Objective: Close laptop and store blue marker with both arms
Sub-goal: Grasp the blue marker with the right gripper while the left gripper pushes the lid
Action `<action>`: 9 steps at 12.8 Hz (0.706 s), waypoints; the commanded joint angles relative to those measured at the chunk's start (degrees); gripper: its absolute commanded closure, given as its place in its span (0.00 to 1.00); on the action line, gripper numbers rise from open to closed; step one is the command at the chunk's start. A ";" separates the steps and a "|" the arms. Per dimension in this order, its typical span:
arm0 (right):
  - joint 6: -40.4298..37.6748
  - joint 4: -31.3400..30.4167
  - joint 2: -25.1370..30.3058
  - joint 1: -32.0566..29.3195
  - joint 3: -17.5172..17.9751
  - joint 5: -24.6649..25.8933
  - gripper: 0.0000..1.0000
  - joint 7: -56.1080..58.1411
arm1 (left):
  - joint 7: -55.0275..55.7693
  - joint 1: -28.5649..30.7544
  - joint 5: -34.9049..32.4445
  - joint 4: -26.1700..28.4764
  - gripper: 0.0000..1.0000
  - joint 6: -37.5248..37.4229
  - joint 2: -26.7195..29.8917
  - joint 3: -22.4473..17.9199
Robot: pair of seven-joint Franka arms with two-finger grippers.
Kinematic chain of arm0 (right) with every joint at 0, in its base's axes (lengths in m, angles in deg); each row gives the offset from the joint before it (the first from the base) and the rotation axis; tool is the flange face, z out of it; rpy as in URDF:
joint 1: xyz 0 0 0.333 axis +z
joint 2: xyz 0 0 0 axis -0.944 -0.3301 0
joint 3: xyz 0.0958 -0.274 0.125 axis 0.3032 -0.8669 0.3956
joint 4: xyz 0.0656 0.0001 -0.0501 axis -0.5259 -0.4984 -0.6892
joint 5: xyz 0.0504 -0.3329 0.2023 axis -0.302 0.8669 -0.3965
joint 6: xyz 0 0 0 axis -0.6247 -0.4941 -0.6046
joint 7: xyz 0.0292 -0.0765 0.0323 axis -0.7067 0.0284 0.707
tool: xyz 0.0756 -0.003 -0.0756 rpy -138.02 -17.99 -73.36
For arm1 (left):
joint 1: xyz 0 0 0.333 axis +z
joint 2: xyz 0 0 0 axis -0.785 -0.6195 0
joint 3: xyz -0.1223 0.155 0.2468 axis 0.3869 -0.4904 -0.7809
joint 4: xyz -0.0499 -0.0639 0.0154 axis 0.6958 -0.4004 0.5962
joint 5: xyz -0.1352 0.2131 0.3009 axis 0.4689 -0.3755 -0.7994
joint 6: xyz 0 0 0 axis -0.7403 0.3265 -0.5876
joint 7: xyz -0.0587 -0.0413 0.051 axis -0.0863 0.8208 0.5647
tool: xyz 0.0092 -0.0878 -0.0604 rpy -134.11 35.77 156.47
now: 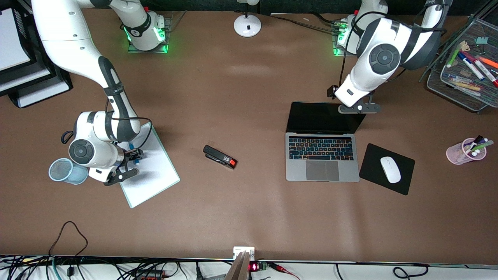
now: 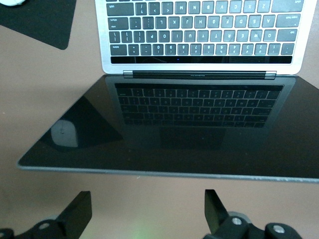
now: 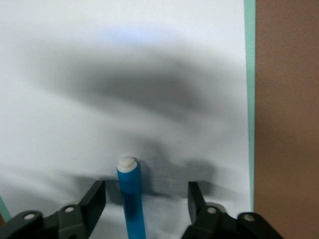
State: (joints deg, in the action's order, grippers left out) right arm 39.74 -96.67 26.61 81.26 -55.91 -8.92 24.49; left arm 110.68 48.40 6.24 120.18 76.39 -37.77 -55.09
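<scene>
The silver-grey laptop lies open toward the left arm's end of the table, with its black screen tilted back. My left gripper hovers open just past the screen's top edge, touching nothing. The blue marker, with a whitish end, lies on a white board toward the right arm's end. My right gripper is down over the board. It is open, a finger on each side of the marker and a gap on both sides.
A black stapler lies mid-table. A black mouse pad with a white mouse sits beside the laptop. A pink cup of pens and a mesh tray of markers stand past it. A blue mesh cup is beside the right gripper.
</scene>
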 commanded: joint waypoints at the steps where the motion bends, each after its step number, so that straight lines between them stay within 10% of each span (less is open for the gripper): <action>1: 0.13 -0.27 0.71 -0.16 0.34 -1.62 0.28 0.47 | -0.16 0.34 1.72 0.06 0.00 2.23 -0.79 0.19; 9: 0.30 -0.09 0.63 -0.16 0.34 -1.71 0.62 1.00 | -0.42 0.95 1.63 -3.45 0.00 8.03 -5.63 0.10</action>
State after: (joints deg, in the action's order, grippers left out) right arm 39.86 -96.62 26.64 81.29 -55.88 -9.60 24.50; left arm 110.70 48.74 6.26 119.32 84.41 -41.94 -55.22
